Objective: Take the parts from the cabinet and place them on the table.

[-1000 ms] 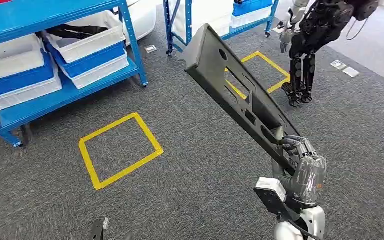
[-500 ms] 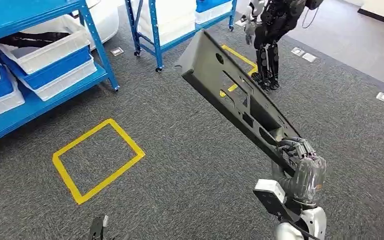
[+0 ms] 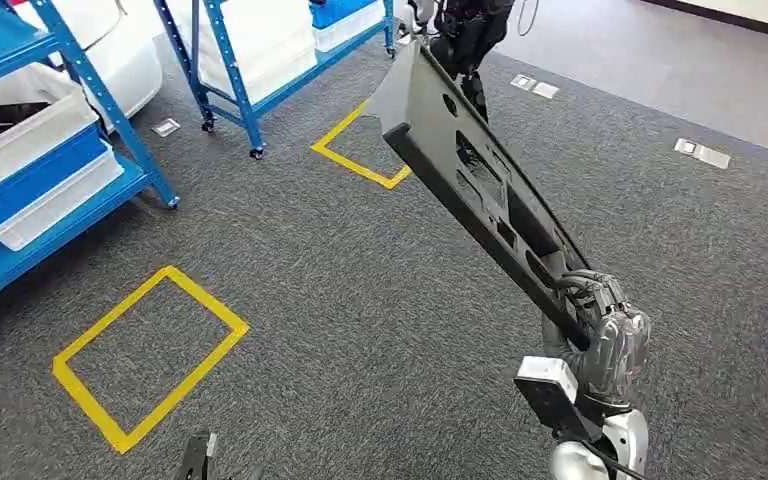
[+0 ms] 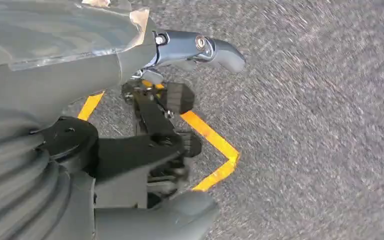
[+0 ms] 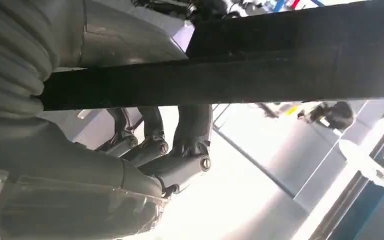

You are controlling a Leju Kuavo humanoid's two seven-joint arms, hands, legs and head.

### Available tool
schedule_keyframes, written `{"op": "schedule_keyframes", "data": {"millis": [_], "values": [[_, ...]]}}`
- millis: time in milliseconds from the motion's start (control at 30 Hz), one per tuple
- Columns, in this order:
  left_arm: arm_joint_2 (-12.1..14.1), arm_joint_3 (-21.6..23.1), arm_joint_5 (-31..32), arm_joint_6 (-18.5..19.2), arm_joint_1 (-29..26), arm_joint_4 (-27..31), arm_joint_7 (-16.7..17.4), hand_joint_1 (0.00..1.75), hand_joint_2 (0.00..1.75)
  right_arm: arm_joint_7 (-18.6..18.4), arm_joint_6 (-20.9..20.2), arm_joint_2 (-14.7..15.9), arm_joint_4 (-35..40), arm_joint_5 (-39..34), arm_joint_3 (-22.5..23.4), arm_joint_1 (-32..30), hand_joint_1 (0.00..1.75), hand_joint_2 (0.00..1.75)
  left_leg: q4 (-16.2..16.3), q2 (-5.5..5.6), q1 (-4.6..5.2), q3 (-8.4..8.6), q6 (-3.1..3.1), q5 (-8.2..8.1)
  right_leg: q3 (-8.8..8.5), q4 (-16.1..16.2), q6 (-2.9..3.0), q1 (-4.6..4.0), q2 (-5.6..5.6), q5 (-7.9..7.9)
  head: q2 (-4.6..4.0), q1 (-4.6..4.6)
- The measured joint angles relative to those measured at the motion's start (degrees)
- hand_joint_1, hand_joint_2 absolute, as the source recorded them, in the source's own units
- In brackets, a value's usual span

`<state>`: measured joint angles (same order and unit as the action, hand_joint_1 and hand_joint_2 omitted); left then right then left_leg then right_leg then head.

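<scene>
Part: one long dark panel with cutouts along it, up in the air and tilted, sticking out forward and away from me over the carpet. I'm only seeing the one.

Right hand: my right hand has its fingers wrapped around the near end of the panel. From the right wrist view the dark fingers curl over the bar's edge, so it's a proper grip.

Left hand: left hand hangs over the floor with nothing in it. Thumb out, fingers loosely apart as far as I can make out.

Floor marks: two yellow tape squares on the grey carpet, one near on my left, one further off, partly behind the panel.

Racks: two blue shelving racks, one at far left holding white and blue bins, another further back.

Other robot: one dark humanoid standing beyond the panel's far tip.
</scene>
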<state>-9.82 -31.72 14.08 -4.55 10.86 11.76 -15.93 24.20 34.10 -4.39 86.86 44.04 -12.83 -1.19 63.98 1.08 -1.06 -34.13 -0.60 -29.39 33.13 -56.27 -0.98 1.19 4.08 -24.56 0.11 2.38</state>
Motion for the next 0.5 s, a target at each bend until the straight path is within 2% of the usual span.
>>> {"op": "schedule_keyframes", "data": {"millis": [33,67,100,133,167,200,233,267,300,367,400,433,467,500], "values": [[0.07,0.0,0.04,0.02,0.0,0.0,0.02,0.0,1.75,0.0,0.0,0.02,0.0,-0.07,0.0,0.03,1.75,1.75,-3.72,1.73,-0.12,1.8,-0.17,1.68,0.03,-0.08,-0.04,0.02,0.48,0.01,0.0,-0.02],[0.24,-0.02,0.07,0.02,-0.02,0.0,0.07,0.0,1.75,0.0,0.09,0.02,-0.04,-0.18,0.02,0.11,1.75,1.75,-6.32,4.85,-0.25,2.93,-0.35,1.6,0.34,-0.36,-0.21,-0.37,1.12,0.05,0.0,-0.09],[0.24,0.0,0.11,0.15,-0.05,0.0,0.13,0.0,1.75,0.0,0.09,-0.02,-0.04,-0.2,0.02,0.14,1.75,1.75,-6.56,3.87,-0.18,2.78,-0.26,1.7,0.76,-0.45,-0.46,-0.39,1.68,0.21,0.0,-0.2],[0.24,-0.02,0.24,0.22,-0.07,0.0,0.15,0.0,1.75,0.02,0.11,-0.02,-0.04,-0.2,0.02,0.12,1.75,1.75,-6.46,3.41,0.11,2.65,-0.37,1.69,1.03,-0.31,-0.87,-0.11,2.2,0.44,0.0,-0.06],[0.24,0.0,0.37,0.28,-0.03,0.0,0.15,0.0,1.75,0.02,0.13,0.0,-0.04,-0.2,0.05,-0.06,1.75,1.75,-6.36,2.91,0.42,2.62,-0.61,1.84,1.19,-0.14,-1.43,0.16,2.81,0.66,0.0,-0.09],[0.22,-0.02,0.5,0.22,0.02,0.0,0.15,0.0,1.75,0.02,0.15,0.02,-0.04,-0.22,0.05,-0.18,1.75,1.75,-6.67,2.2,0.39,2.71,-1.0,2.12,1.34,0.0,-1.8,0.08,3.48,0.84,0.0,-0.13],[0.18,-0.02,0.57,0.24,0.09,0.0,0.15,0.0,1.75,0.02,0.15,0.07,-0.04,-0.22,0.07,-0.31,1.75,1.75,-7.2,1.32,-0.01,2.86,-1.6,2.57,1.98,-0.8,-1.77,0.17,1.64,0.39,0.0,-0.15],[0.18,-0.02,0.59,0.26,0.09,0.0,0.11,0.0,1.75,0.02,0.15,0.07,-0.04,-0.22,0.05,-0.19,1.75,1.75,-7.26,0.77,0.13,2.92,-1.95,2.61,3.06,-2.91,-1.62,-0.26,-1.36,-0.85,0.0,-0.39],[0.2,-0.02,0.59,0.24,0.02,0.0,0.11,0.0,1.75,0.02,0.15,0.07,-0.07,-0.18,0.05,-0.14,1.75,1.75,-7.26,-0.08,0.25,2.9,-2.16,2.58,5.09,-7.02,-1.4,-0.25,-2.73,-2.85,0.0,-0.68],[0.22,-0.02,0.59,0.17,-0.1,0.0,0.11,0.0,1.75,0.02,0.15,0.09,-0.11,-0.15,0.02,-0.37,1.75,1.75,-7.24,-1.76,0.44,2.74,-2.24,2.54,9.77,-16.86,-1.26,-0.2,-3.32,-6.45,0.0,-0.72],[0.26,-0.02,0.59,0.15,-0.12,0.0,0.11,0.0,1.75,0.0,0.15,0.13,-0.28,-0.15,0.05,-0.46,1.75,1.75,-7.24,-2.56,0.48,2.69,-2.24,2.54,10.99,-19.59,-1.56,-0.11,-3.38,-7.02,0.0,-0.83],[0.26,-0.02,0.59,0.15,-0.1,0.0,0.13,0.0,1.75,0.0,0.15,0.15,-0.39,-0.15,0.05,-0.56,1.75,1.75,-7.24,-3.27,0.5,2.69,-2.23,2.53,10.51,-18.88,-1.98,-0.05,-3.46,-6.57,0.0,-0.81],[0.24,-0.02,0.61,0.11,-0.09,0.0,0.13,0.0,1.75,-0.02,0.15,0.24,-0.48,-0.15,0.07,-0.6,1.75,1.75,-7.23,-3.99,0.5,2.75,-2.18,2.5,8.33,-15.35,-2.5,-0.04,-3.71,-5.21,0.0,-0.94],[0.24,-0.02,0.65,-0.13,-0.07,0.0,0.11,0.0,1.75,-0.07,0.15,0.24,-0.48,-0.13,0.07,-0.58,1.75,1.75,-7.23,-4.56,0.5,2.82,-2.08,2.43,5.38,-10.02,-2.94,-0.04,-4.25,-3.46,0.0,-0.92]]}}
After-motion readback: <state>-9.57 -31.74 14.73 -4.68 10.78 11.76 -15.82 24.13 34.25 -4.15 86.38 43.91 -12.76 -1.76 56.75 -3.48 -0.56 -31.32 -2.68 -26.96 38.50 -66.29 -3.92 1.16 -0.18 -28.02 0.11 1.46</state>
